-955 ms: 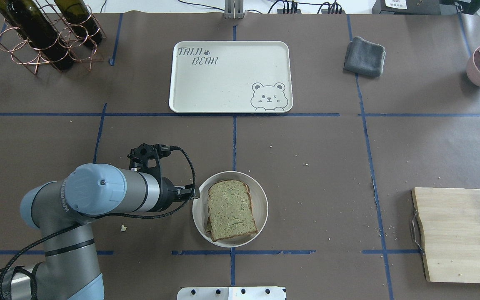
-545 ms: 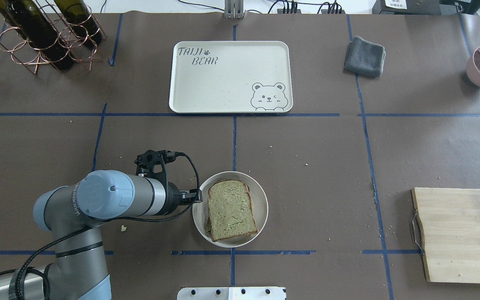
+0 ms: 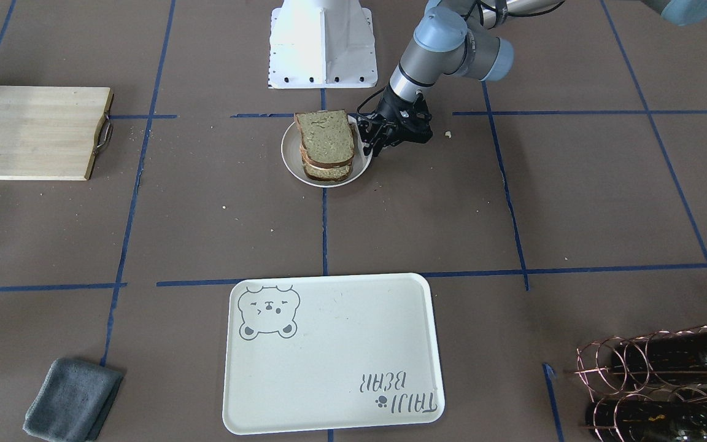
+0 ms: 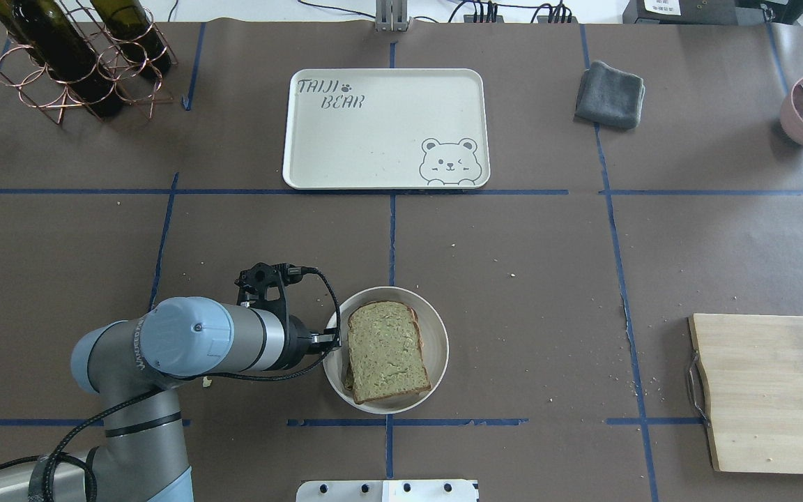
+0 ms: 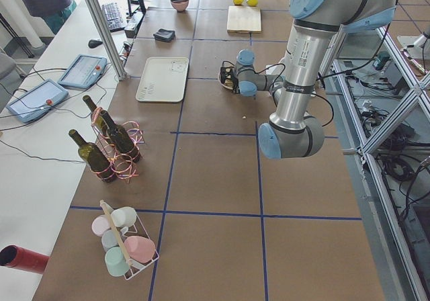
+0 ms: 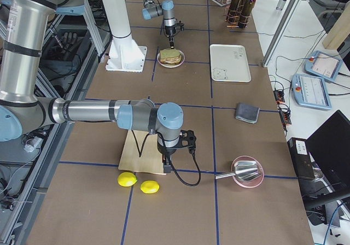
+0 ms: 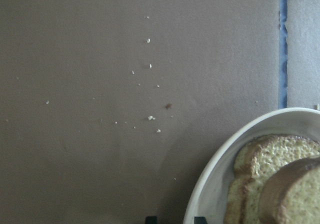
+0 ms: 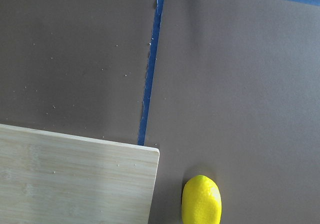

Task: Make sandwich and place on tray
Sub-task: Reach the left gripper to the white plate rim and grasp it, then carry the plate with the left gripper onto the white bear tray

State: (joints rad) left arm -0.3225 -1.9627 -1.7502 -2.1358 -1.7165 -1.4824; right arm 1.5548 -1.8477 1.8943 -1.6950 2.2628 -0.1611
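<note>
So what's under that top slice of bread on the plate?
A thin white layer, likely egg, and a second slice below it, all on the round white plate. The top slice hides any yolk.

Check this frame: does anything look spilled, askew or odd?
Minor only. Crumbs are scattered over the table paper, with a bigger crumb beside the left arm. The sandwich on the round plate is stacked unevenly, its top slice offset from the lower one.

Counted on bench, qty per kind: 1 tray, 1 plate, 2 bread slices, 1 cutting board, 1 cloth, 2 lemons, 1 bowl.
</note>
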